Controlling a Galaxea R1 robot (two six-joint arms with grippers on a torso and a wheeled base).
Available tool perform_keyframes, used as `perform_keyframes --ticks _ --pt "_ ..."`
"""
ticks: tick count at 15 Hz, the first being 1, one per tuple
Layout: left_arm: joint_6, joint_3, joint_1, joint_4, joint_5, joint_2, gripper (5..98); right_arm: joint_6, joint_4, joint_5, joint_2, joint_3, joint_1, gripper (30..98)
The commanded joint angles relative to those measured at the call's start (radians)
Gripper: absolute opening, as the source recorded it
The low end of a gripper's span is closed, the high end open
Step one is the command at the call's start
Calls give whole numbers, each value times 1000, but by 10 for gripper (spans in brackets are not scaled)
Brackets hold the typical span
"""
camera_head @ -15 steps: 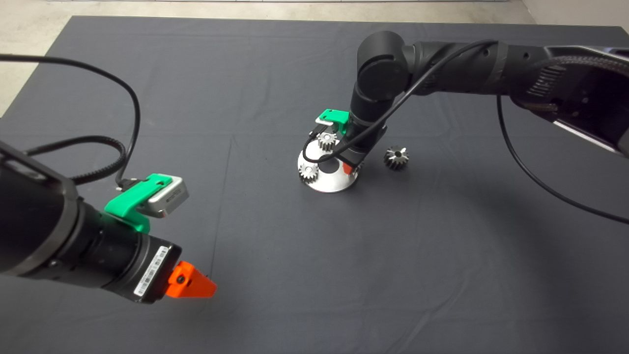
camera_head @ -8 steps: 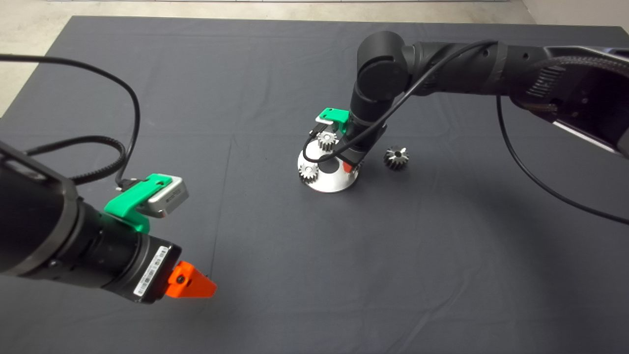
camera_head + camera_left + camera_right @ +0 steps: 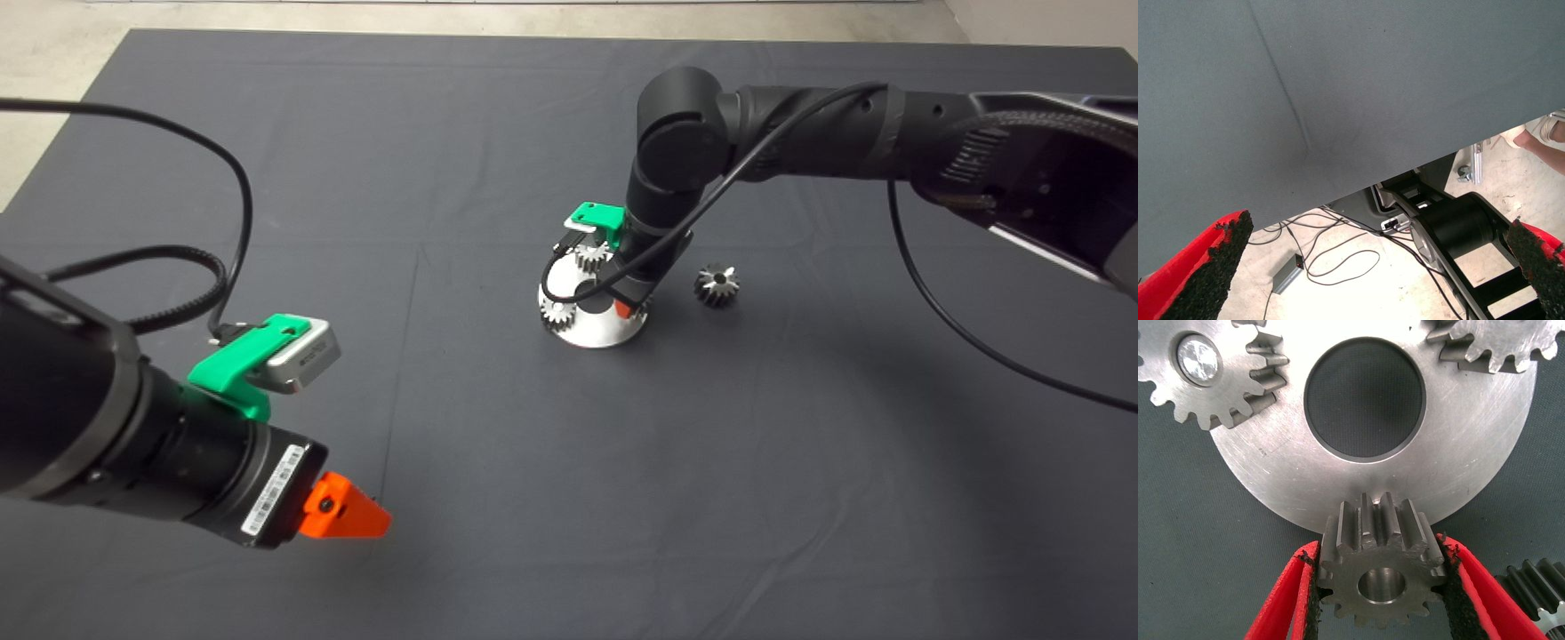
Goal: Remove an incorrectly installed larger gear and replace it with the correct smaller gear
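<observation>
My right gripper (image 3: 622, 308) reaches down onto the round steel plate (image 3: 594, 334) at the mat's middle. In the right wrist view this gripper (image 3: 1379, 547) is shut on the smaller gear (image 3: 1381, 570), a grey flat gear with a round centre hole. It holds the gear at the rim of the plate (image 3: 1471, 440). The larger gear (image 3: 717, 284), cone-like with bright teeth, lies on the mat just right of the plate. A toothed edge, likely this gear (image 3: 1538, 587), shows beside the held gear. My left gripper (image 3: 356, 518) waits open at the lower left.
Two light silver gears (image 3: 557, 313) (image 3: 589, 258) sit on the plate, also seen in the right wrist view (image 3: 1205, 380) (image 3: 1501, 343), around its big centre hole (image 3: 1365, 400). The left wrist view shows the mat's edge (image 3: 1338, 193), floor cables and a person's foot (image 3: 1545, 133).
My right arm has shifted slightly left and down over the plate, keeping hold of the gear. The left arm and the larger gear have not moved.
</observation>
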Motion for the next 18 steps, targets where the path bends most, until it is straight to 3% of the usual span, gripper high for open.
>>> perform_keyframes --ticks 1,18 --pt "-5 14 -10 -16 3 -4 982 0 -46 -132 -1 4 27 396" --pt "-5 14 -11 -16 4 -5 982 -1 -49 -132 -15 9 27 395"
